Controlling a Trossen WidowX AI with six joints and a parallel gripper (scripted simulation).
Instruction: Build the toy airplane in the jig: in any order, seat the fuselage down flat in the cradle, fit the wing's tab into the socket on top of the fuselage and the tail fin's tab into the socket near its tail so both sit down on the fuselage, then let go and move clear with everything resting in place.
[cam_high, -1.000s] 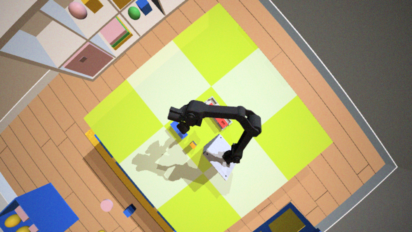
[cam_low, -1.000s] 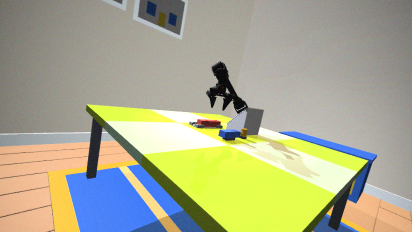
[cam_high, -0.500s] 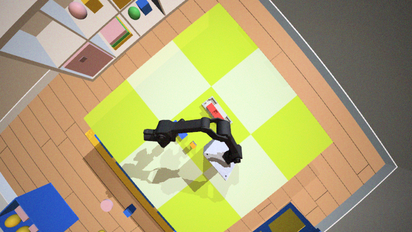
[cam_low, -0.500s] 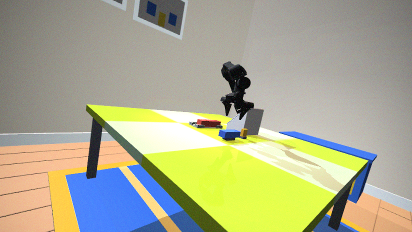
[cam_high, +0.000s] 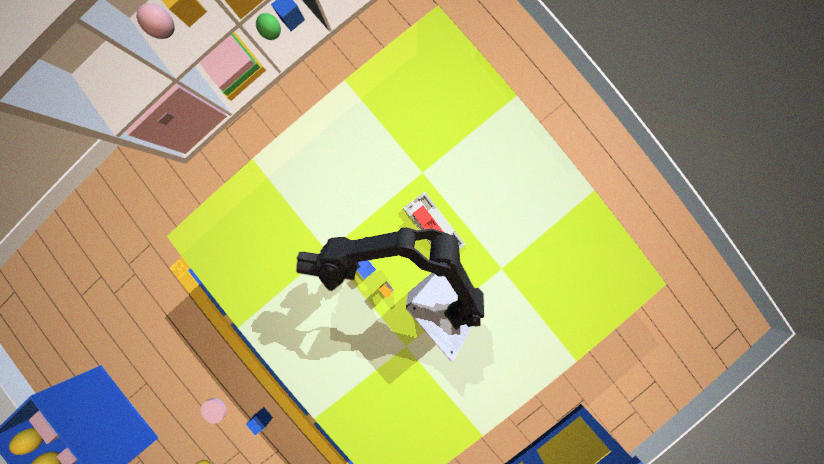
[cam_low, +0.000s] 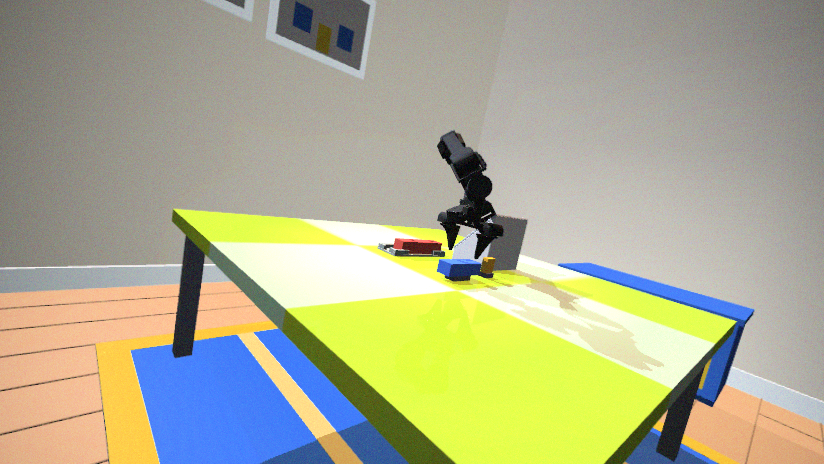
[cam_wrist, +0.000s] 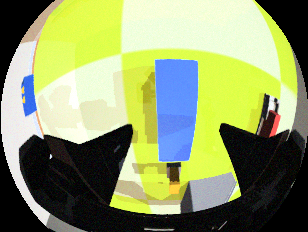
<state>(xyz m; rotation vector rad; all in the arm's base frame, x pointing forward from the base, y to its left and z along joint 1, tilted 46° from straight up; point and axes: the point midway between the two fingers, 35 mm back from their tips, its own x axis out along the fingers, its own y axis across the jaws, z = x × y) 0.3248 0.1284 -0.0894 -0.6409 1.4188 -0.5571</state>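
Wing (cam_high: 366, 269) (cam_low: 458, 269) (cam_wrist: 176, 110) looks stiff, light; pinch its long sides mid-span, your hand (cam_low: 464, 253) (cam_wrist: 178, 128) is spread, empty.

Shelf: holding a pink egg shape (cam_high: 155, 21), a green ball (cam_high: 268, 26) and a blue block (cam_high: 287, 14)
Floor: bearing a pink disc (cam_high: 213, 410) beside a small blue block (cam_high: 259, 421)
Wall: showing a framed picture (cam_low: 322, 38)

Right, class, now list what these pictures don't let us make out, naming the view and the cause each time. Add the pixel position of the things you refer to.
- Top: part of the blue block (cam_high: 366, 268) (cam_low: 457, 269) (cam_wrist: 176, 107), hidden by the arm.
- Exterior: the sockets on the red fuselage (cam_high: 423, 216) (cam_low: 417, 246) (cam_wrist: 274, 123), too small.
- Wrist: most of the fuselage and its cradle (cam_high: 456, 238) (cam_low: 395, 252), behind the fingers at one side.
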